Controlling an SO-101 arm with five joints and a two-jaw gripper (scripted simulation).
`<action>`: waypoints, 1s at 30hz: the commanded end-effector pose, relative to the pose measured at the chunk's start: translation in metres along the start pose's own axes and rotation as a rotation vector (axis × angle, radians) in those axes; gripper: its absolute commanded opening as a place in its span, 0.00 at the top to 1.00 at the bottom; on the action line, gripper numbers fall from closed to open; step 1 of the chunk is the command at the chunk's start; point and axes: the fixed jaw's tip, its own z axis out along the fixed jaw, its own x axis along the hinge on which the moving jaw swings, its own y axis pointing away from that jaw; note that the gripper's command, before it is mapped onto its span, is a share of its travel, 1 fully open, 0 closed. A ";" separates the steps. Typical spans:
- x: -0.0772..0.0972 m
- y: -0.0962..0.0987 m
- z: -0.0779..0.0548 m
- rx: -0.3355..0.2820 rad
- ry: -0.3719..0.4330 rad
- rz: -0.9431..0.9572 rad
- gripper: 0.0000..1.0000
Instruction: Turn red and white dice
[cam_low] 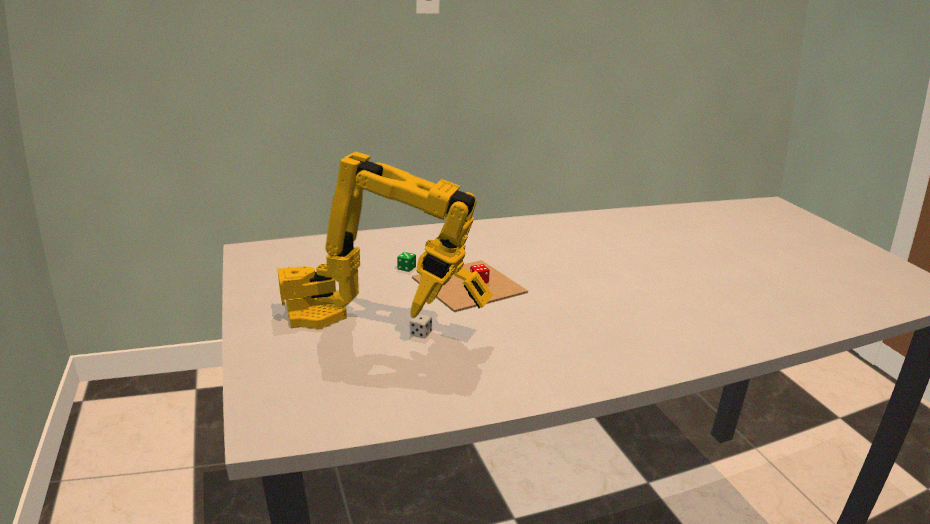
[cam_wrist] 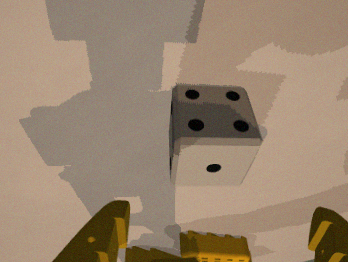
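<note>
The white die [cam_low: 421, 326] lies on the bare table, off the mat, in front of the arm. In the wrist view the white die [cam_wrist: 214, 135] shows one pip on top and four pips on a side. My gripper [cam_low: 449, 304] hangs just above it, open and empty, its fingers spread to either side and not touching the die. The red die [cam_low: 480, 272] sits on the brown mat [cam_low: 465, 291]. The green die [cam_low: 406, 261] lies on the table to the left of the mat.
The arm's base [cam_low: 314, 296] stands left of the white die. The table's front edge lies well in front of the die.
</note>
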 end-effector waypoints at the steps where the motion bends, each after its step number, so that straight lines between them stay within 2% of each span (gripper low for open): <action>1: -0.003 0.002 -0.006 -0.002 -0.032 0.003 0.69; 17: -0.003 0.002 -0.005 -0.002 -0.029 0.003 0.69; 30: -0.006 0.002 0.002 0.000 -0.012 0.002 0.69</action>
